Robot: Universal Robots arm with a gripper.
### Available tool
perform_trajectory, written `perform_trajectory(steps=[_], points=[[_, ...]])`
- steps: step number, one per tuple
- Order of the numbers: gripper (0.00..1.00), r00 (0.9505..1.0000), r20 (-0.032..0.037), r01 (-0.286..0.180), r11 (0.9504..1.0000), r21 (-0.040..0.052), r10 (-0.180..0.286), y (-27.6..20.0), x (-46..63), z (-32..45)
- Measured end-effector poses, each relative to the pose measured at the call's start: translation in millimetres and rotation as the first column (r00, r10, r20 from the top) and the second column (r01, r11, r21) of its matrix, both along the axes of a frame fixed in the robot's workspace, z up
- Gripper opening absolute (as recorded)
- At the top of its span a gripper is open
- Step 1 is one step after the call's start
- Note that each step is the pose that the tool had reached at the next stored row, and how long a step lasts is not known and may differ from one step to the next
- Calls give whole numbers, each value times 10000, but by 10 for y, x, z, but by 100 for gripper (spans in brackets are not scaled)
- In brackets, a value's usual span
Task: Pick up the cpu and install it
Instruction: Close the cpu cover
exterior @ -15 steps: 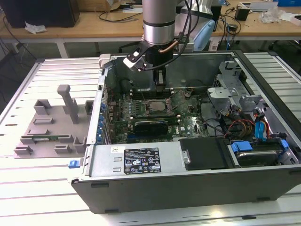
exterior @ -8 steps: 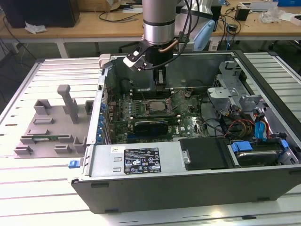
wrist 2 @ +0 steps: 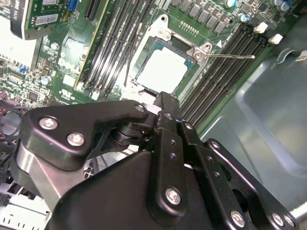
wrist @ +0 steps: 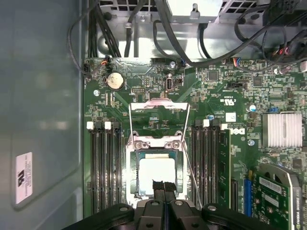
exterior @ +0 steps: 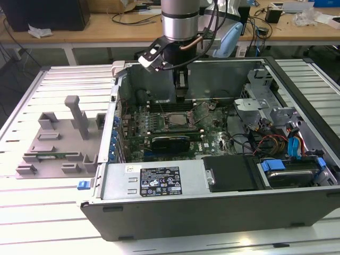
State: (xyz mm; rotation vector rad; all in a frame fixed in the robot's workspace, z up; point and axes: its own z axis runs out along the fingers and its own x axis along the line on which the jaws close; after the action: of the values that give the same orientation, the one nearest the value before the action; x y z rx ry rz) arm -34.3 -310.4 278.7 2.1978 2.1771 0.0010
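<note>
The arm is reaching straight down in the exterior view, its silver-grey last link standing upright. Below it, the black wrist is carrying a white-fronted camera block that is jutting toward the exterior view's left, and a cable is looping off the other side. The gripper is hanging vertically beneath, its fingers aiming downward. In both wrist views the two black fingertips are pressing together — no gap showing, nothing pinched between them — while the bolted linkage arms are sitting drawn in behind them.

Hand inside open computer case, over socket, grey tray alongside
</note>
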Motion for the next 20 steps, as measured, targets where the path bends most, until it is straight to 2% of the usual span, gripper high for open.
perform_trajectory(steps=[4, 6, 16, 19, 20], points=[[11, 10000, 1, 0, 10000, -7, 0, 0, 5, 22], [11, 10000, 0, 0, 10000, -13, 0, 0, 43, 22], [11, 10000, 0, 0, 10000, -14, 0, 0, 396, 23], [11, 10000, 0, 1, 10000, -13, -1, 0, 530, 21], [11, 10000, 1, 1, 10000, -12, -1, 0, 607, 17]])
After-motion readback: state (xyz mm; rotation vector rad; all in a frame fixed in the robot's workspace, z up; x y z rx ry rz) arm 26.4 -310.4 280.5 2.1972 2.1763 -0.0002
